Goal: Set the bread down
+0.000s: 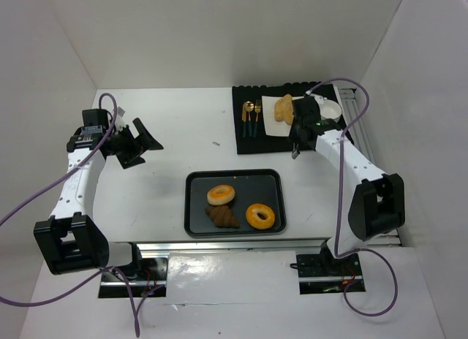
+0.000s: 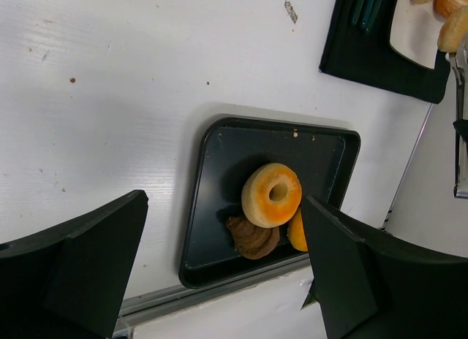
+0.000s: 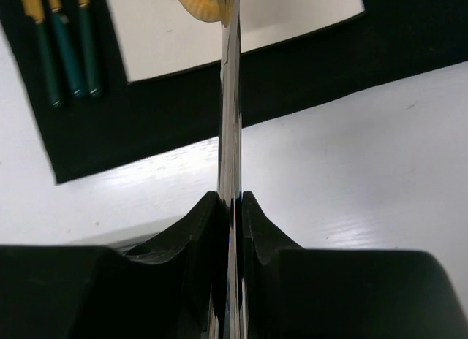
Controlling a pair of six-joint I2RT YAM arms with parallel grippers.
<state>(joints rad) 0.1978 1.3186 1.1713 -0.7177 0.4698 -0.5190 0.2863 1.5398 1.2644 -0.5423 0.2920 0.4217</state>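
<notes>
pinching a thin metal utensil [image 3: 229, 98] seen edge-on, my right end effector [image 3: 230, 204] has both fingers pressed against it. straight ahead, the utensil's far tip reaches the tan bread [image 3: 205, 3], which it holds up above a white sheet [image 3: 292, 25] over a black mat [image 3: 146, 134]. cutlery [image 3: 58, 54] lies ahead to the left. my left end effector [image 2: 223, 202] is spread wide. beyond its fingers a dark tray [image 2: 212, 207] on the bench [image 2: 110, 98] holds a ring roll [image 2: 271, 195], an orange ring [image 1: 260, 216] and a brown pastry [image 2: 252, 238].

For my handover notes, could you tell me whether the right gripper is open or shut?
Shut. In the right wrist view, the right gripper clamps a thin metal tool from both sides, with no gap visible.
</notes>
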